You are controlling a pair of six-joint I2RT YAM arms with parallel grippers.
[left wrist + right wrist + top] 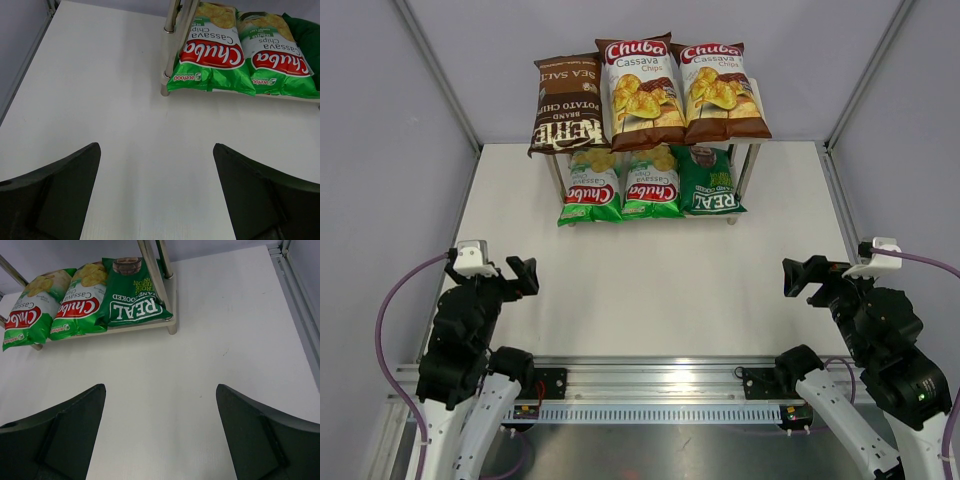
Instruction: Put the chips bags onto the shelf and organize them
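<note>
Most of shelf (171, 300) hidden beneath chips bags (640, 95)

Surface: white table (650, 280) | standing directly on it: small two-tier shelf (170, 295), its metal feet touching the tabletop | position: far side, roughly centred

I count one shelf (748, 168). On its top board: one dark brown Kettle bag (565, 105) and two white-brown Chuba Cassava bags (640, 90) (722, 92). On its lower board: two light green Chuba bags (591, 188) (652, 183) and one dark green REAL bag (708, 181). Six bags in all.
</note>
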